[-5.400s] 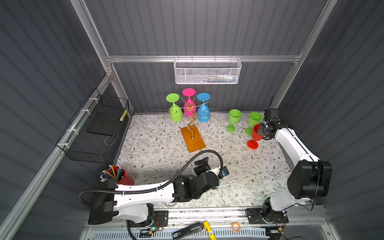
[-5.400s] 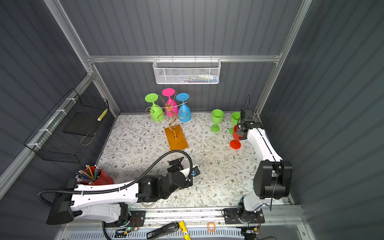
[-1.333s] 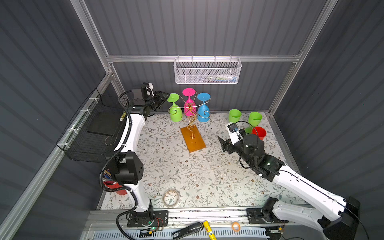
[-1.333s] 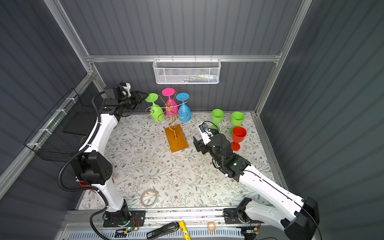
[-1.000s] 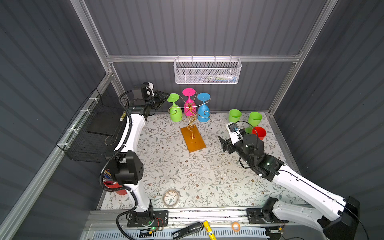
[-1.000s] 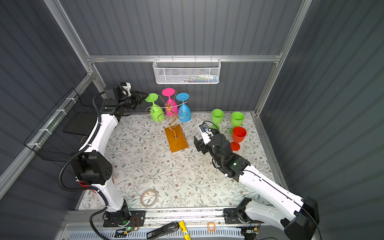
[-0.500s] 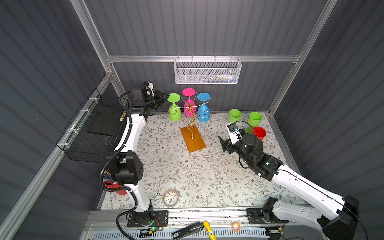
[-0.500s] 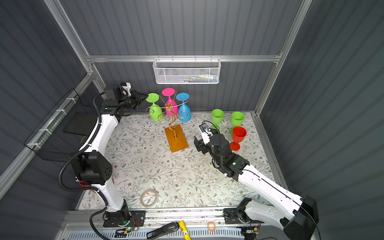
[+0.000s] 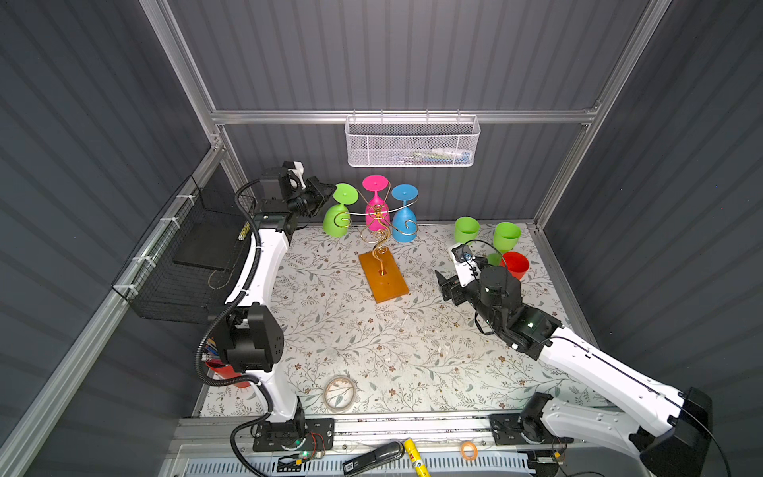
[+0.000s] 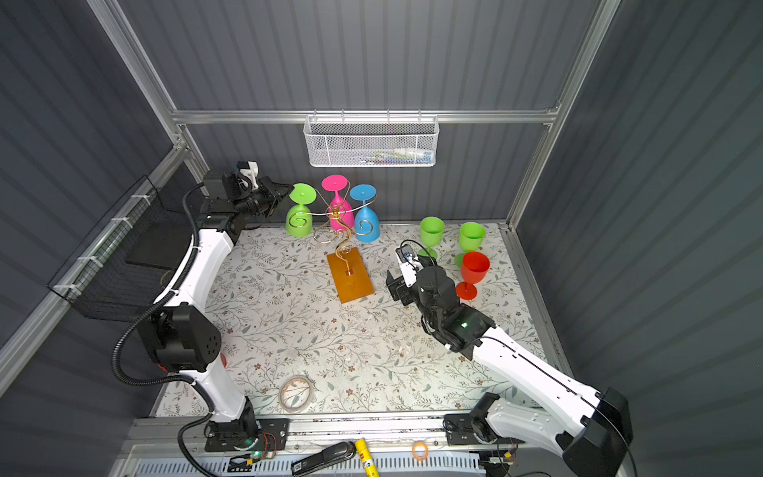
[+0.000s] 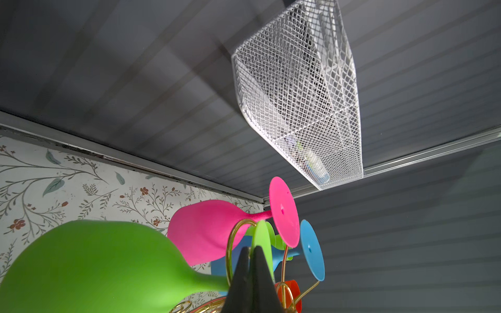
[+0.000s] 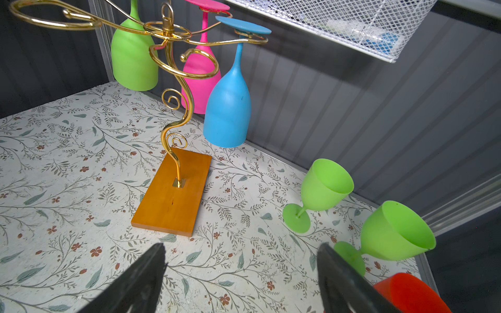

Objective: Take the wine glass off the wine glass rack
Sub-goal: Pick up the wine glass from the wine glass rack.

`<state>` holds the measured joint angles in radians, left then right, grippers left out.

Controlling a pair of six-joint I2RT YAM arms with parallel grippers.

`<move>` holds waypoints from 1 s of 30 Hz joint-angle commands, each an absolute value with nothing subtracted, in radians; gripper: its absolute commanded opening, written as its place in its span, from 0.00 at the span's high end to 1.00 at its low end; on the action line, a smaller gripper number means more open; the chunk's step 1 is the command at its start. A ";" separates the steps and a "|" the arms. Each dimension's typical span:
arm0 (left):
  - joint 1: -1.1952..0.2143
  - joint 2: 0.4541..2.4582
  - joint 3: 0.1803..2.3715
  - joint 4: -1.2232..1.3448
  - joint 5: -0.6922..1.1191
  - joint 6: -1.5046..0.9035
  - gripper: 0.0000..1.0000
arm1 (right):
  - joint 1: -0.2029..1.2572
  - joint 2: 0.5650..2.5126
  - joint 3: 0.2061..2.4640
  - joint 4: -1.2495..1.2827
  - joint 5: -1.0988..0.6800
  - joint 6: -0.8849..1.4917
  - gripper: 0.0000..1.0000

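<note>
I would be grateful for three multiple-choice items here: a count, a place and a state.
1. How many glasses hang on the wine glass rack? A. Three B. Two C. Five
2. Where is the red wine glass? A. On the rack B. In the mesh basket C. Upright on the table
3. How is the left gripper? A. Wide open B. Shut on the hanging green glass's foot C. Shut on the rack's base
Answers: 1 A, the green one, a pink glass and a blue glass hang; 2 C, its foot rests on the table; 3 B, the wrist view shows it.
</note>
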<state>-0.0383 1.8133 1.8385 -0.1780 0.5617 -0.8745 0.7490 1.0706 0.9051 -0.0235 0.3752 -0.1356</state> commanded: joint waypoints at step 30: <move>-0.041 1.828 1.881 -0.098 0.550 -0.930 1.00 | 0.753 1.032 0.919 -0.052 0.392 -0.107 0.13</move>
